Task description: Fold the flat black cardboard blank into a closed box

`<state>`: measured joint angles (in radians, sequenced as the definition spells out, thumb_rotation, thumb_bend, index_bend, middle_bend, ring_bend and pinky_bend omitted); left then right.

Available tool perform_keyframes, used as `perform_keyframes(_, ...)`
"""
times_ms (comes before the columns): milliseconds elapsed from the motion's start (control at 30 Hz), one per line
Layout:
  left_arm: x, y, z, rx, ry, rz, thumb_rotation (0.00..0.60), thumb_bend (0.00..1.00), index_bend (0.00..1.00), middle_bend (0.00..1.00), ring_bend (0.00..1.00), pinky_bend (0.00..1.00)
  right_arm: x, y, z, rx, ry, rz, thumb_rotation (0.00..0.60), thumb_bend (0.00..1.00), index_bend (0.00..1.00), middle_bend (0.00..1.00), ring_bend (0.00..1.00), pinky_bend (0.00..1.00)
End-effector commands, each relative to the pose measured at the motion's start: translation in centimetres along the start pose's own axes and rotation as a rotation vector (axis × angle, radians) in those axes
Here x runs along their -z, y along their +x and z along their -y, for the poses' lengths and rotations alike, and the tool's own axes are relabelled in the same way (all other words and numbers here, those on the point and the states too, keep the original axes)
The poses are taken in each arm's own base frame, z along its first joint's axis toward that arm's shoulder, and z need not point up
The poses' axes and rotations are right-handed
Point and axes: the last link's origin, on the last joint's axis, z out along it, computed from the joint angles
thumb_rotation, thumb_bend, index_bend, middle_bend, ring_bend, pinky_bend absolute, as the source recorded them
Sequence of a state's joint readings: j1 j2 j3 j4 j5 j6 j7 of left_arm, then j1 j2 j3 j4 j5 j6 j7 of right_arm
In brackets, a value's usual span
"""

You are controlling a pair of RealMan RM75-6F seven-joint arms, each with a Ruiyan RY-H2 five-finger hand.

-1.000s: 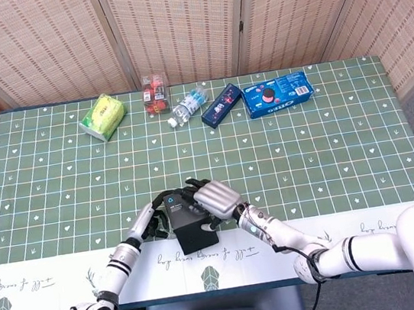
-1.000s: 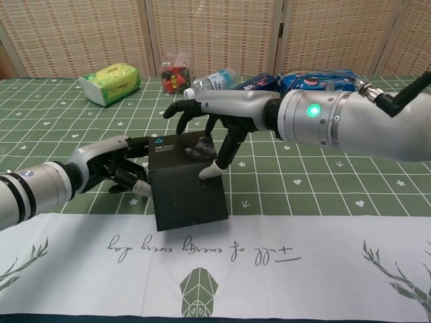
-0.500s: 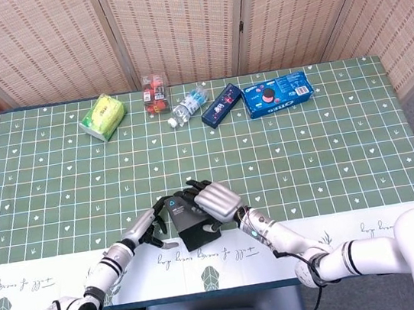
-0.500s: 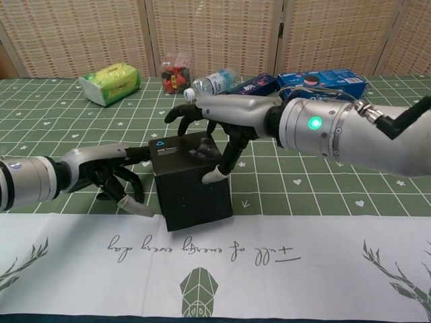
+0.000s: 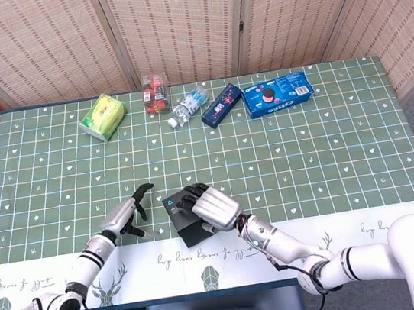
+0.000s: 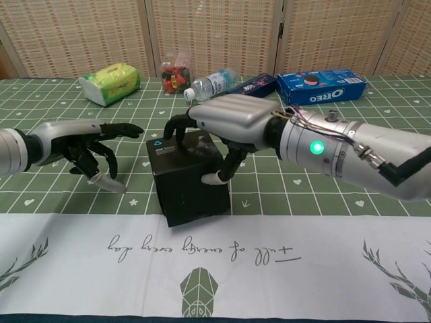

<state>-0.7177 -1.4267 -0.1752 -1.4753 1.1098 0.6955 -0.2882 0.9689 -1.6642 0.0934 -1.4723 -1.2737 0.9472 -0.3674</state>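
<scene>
A closed black cardboard box [image 6: 185,185] [image 5: 183,220] stands near the table's front edge, a small blue mark on its top. My right hand [image 6: 225,124] [image 5: 213,207] rests on the box's top, fingers curled over its far edge and thumb against its near side. My left hand [image 6: 91,145] [image 5: 130,212] hangs open to the left of the box, apart from it, with nothing in it.
Along the far edge lie a green tissue pack [image 5: 103,115], a red snack box [image 5: 154,91], a water bottle [image 5: 186,106], a dark blue packet [image 5: 221,104] and a blue Oreo box [image 5: 279,94]. A white runner [image 6: 215,262] covers the front strip of the green cloth.
My left hand has let go of the box's left side and drawn away to the left. My right hand has settled lower onto the box's top.
</scene>
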Motion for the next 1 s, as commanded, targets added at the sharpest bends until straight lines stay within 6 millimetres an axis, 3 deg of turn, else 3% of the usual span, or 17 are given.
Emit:
perform_keyframes(33,0.3,1.4,0.6,-0.063,0.001,-0.051,0.6,0.11,0.0,0.0,0.47,0.88,0.1,-0.1,0.2,0.007,-0.003,-0.011,0.6,0.33,0.23,0.25,0.17,0.23)
perform_keyframes(567,1.7,5.7,3.0,-0.176,0.06,-0.199,0.6,0.11,0.0,0.0,0.47,0.87,0.1,-1.4,0.2,0.248,0.01,-0.081,0.6,0.34,0.32,0.29,0.2,0.27)
perform_keyframes(1000,2.1,7.4,3.3,-0.147,0.069,-0.246,0.6,0.11,0.0,0.0,0.47,0.87,0.0,-2.4,0.2,0.284,0.018,-0.153,0.6,0.35,0.46,0.41,0.33,0.38)
